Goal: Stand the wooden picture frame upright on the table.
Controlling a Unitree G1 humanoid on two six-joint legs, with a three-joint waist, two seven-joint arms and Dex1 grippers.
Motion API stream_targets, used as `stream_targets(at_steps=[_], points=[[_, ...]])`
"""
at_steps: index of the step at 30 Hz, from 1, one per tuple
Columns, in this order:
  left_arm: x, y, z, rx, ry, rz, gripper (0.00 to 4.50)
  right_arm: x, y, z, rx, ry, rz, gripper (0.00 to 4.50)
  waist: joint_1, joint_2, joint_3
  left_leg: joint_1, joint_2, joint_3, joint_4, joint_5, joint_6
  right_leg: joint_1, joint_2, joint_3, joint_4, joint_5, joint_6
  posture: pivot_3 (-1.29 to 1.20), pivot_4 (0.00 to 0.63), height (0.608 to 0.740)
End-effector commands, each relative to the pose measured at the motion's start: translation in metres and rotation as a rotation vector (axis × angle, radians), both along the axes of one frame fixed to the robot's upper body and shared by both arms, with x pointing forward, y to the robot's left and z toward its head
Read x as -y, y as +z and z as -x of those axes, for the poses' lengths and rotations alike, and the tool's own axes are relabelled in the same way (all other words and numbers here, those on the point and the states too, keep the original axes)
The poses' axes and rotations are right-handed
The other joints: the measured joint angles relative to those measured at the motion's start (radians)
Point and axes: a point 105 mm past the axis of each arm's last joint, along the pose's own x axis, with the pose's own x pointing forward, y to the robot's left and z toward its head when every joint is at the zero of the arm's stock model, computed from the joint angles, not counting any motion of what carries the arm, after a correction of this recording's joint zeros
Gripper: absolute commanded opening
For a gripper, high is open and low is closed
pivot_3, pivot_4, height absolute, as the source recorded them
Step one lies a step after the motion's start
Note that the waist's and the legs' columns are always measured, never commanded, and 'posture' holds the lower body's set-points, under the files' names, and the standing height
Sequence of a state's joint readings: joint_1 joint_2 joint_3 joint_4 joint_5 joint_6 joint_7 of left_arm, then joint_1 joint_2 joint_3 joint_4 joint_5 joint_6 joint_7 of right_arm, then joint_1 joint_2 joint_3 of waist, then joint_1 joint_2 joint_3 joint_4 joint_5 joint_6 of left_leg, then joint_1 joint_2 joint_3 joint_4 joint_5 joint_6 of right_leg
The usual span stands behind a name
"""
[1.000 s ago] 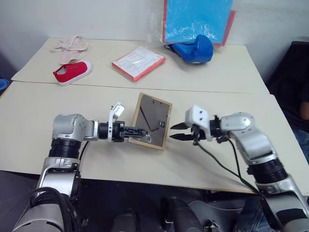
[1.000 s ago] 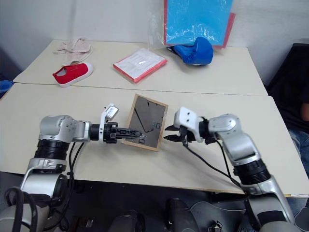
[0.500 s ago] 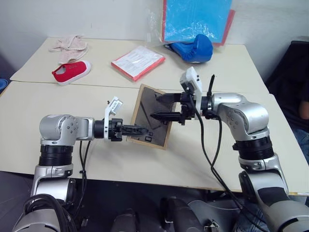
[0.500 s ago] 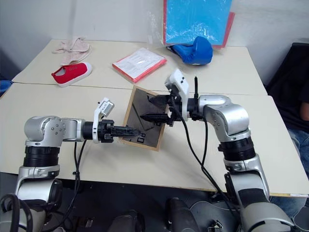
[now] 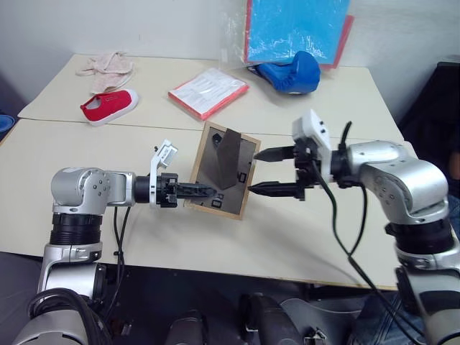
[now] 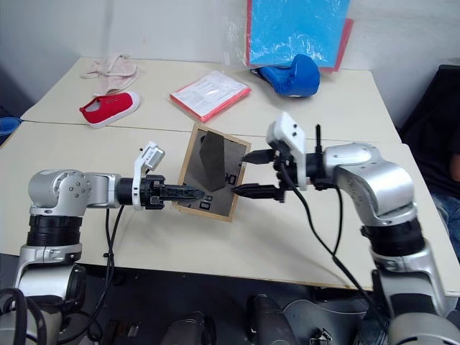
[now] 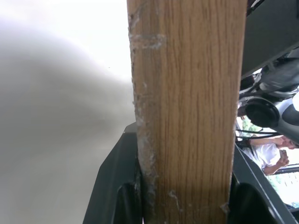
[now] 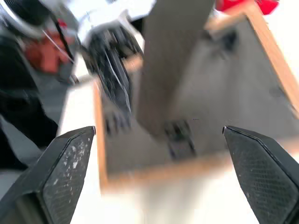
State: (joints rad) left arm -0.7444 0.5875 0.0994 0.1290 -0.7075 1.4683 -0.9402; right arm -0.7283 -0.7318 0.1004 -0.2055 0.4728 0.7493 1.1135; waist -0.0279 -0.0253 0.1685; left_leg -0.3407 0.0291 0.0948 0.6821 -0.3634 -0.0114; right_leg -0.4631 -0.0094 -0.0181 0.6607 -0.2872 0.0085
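Wooden picture frame (image 5: 226,170), backing outward, no legible markings, picture side hidden, clamped by left gripper (image 5: 203,191); right gripper (image 5: 263,172) spread wide beside it.

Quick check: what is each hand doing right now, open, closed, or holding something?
Left hand: closed on the edge of the wooden picture frame, holding it.
Right hand: open, holding nothing, beside the frame.
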Motion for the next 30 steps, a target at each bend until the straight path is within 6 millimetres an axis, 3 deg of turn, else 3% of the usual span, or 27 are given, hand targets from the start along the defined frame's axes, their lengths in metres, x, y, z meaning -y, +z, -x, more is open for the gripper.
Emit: stream_targets(at_steps=[1,3,5,7,10,16,19,25,30], points=[[0.0,0.022,0.001,0.069,-0.03,0.045,1.29,0.017,0.013,-0.01,0.334,-0.031,0.094,4.5,-0.005,0.0,0.0,0.0,0.0,0.0,0.0,0.0,0.0,0.0,0.0,0.0,0.0,0.0,0.0,0.0,0.15,0.74],[0.0,0.023,0.002,0.07,-0.035,0.046,1.29,0.022,0.011,-0.024,0.682,-0.044,0.222,4.5,-0.008,-0.001,0.0,0.001,0.0,0.001,0.0,0.0,0.0,0.0,0.001,0.001,0.0,0.0,0.0,0.0,0.15,0.74],[0.001,0.026,0.002,0.071,-0.042,0.05,1.29,0.017,0.008,-0.026,1.037,0.036,0.316,4.5,-0.01,-0.001,0.001,0.001,0.0,0.001,0.0,0.001,-0.001,0.0,0.001,0.001,0.001,0.0,0.0,0.0,0.15,0.74],[0.002,0.028,0.003,0.069,-0.049,0.055,1.29,0.005,0.001,-0.022,1.303,0.144,0.353,4.5,-0.014,-0.002,0.001,0.001,0.0,0.001,0.0,0.001,-0.001,0.0,0.001,0.001,0.001,0.0,0.0,0.0,0.15,0.74],[0.002,0.031,0.003,0.066,-0.056,0.061,1.29,-0.007,-0.012,-0.022,1.546,0.277,0.389,4.5,-0.026,-0.001,0.001,0.001,0.0,0.003,0.0,0.001,-0.002,-0.001,0.001,0.003,0.001,0.0,0.0,0.0,0.15,0.74],[0.004,0.035,0.008,0.07,-0.083,0.058,1.29,-0.027,0.003,-0.043,1.743,0.166,0.266,4.5,-0.032,-0.002,0.001,0.003,0.0,0.006,0.0,0.002,-0.003,-0.001,0.002,0.006,0.005,0.0,0.0,0.0,0.15,0.74],[0.003,0.034,0.009,0.064,-0.085,0.055,1.29,-0.035,0.001,-0.047,1.772,0.169,0.242,3.87,-0.031,-0.002,0.001,0.004,0.0,0.006,0.0,0.002,-0.004,-0.001,0.002,0.006,0.006,0.0,-0.001,0.0,0.15,0.74],[-0.001,0.036,0.007,0.076,-0.066,0.067,1.29,-0.044,-0.003,-0.047,1.82,0.18,0.192,1.91,-0.031,-0.002,0.001,0.004,0.0,0.006,0.0,0.002,-0.004,-0.001,0.002,0.006,0.005,-0.001,-0.001,0.0,0.15,0.74],[-0.019,0.05,0.007,0.116,-0.018,0.088,2.88,-0.045,0.005,-0.047,1.846,0.174,0.148,1.21,-0.038,-0.002,0.001,0.005,0.0,0.007,0.0,0.002,-0.004,-0.001,0.003,0.007,0.006,-0.001,-0.001,0.0,0.15,0.74]])
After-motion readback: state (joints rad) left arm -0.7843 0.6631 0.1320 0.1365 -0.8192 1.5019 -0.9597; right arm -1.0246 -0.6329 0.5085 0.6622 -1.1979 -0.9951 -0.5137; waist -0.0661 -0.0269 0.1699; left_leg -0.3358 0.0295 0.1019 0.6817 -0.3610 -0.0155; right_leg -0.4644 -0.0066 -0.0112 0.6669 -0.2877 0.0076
